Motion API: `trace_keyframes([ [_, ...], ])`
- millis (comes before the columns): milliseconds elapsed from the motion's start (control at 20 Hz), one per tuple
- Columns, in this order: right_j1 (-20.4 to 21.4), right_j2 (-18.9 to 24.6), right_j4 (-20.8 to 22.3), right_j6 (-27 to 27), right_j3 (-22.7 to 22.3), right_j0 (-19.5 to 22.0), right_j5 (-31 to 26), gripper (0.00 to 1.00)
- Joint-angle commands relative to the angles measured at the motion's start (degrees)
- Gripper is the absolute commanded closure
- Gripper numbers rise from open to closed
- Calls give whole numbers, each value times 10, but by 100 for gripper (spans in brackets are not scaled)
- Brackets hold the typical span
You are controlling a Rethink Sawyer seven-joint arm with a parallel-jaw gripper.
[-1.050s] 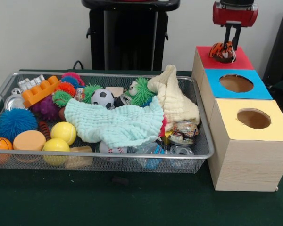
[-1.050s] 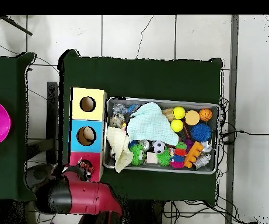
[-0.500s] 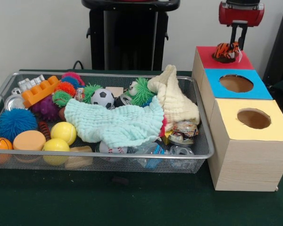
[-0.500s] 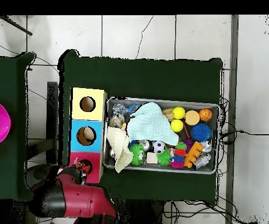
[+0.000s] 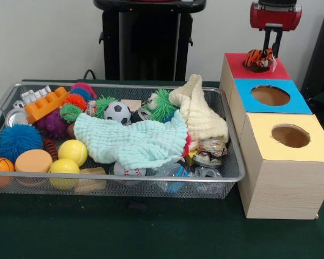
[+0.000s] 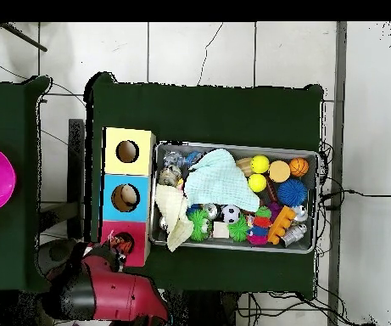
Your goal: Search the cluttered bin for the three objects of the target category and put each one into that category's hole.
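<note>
Your gripper point(image 5: 273, 47) has barely moved since half a second ago, hanging straight down over the red box point(image 5: 232, 60); grip state unclear. The tiger toy point(image 5: 258, 58) sits on the red hole. Wire bin point(image 5: 231, 162) left, untouched.

No legible text, labels or numbers anywhere.
</note>
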State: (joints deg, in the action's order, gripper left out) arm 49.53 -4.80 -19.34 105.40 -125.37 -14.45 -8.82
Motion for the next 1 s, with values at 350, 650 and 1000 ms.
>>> trace_keyframes([
  [350, -23, 53, -7, 124, -52, 39, 30, 100],
  [650, -10, 38, -10, 126, -51, 31, 13, 0],
  [1000, -16, 36, -11, 121, -43, 36, 1, 0],
])
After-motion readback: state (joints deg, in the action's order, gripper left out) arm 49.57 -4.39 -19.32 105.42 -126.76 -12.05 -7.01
